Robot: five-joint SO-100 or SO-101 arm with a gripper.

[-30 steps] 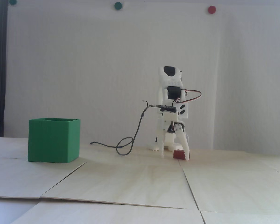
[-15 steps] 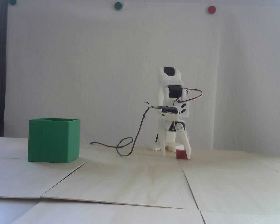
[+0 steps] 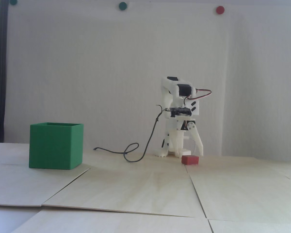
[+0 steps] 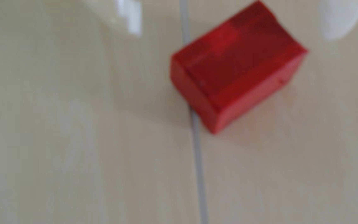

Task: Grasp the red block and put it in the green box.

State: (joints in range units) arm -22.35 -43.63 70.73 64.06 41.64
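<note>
The red block (image 3: 190,160) lies on the pale wooden table in the fixed view, right of centre, with its long side toward the camera. My white gripper (image 3: 188,151) hangs open just above and behind it, touching nothing. In the blurred wrist view the red block (image 4: 236,66) sits askew over a seam between boards. The gripper (image 4: 236,21) straddles its far end, one of the fingertips (image 4: 130,19) at the upper left and the other at the upper right. The green box (image 3: 55,145) stands far to the left, open at the top.
A black cable (image 3: 135,151) loops over the table between the box and the arm's base. The table is made of boards with seams (image 3: 196,191). Green and red dots (image 3: 220,10) are stuck high on the white wall.
The gripper has lifted off the table and drawn back a little, its right finger no longer against the block. The block has turned and now shows a wider face.
</note>
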